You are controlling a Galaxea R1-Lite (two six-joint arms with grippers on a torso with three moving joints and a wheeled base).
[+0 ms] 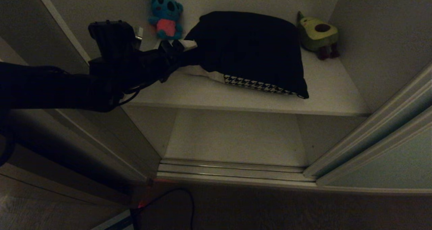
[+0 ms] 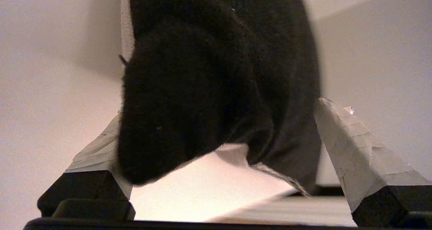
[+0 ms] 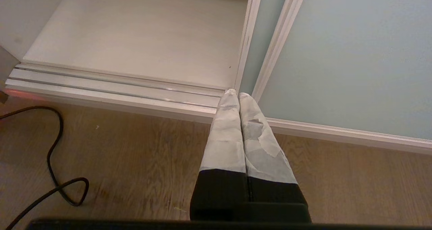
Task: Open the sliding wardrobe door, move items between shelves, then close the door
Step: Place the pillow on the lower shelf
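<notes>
A cushion (image 1: 249,44), black on top with a houndstooth edge, lies on the upper shelf (image 1: 236,100) of the open wardrobe. My left gripper (image 1: 179,46) reaches in from the left to the cushion's left corner. In the left wrist view the left gripper (image 2: 219,110) is open, its taped fingers (image 2: 351,149) set wide to either side of the dark cushion (image 2: 209,71) corner. The lower shelf (image 1: 236,135) is bare. The sliding wardrobe door (image 1: 388,155) stands pushed to the right. My right gripper (image 3: 239,94) hangs shut above the floor by the door (image 3: 354,54).
A teal koala plush (image 1: 166,17) sits at the back left of the upper shelf and an avocado plush (image 1: 319,32) at the back right. The ribbed floor track (image 1: 233,171) runs along the wardrobe's front. A black cable (image 3: 54,155) loops on the wooden floor.
</notes>
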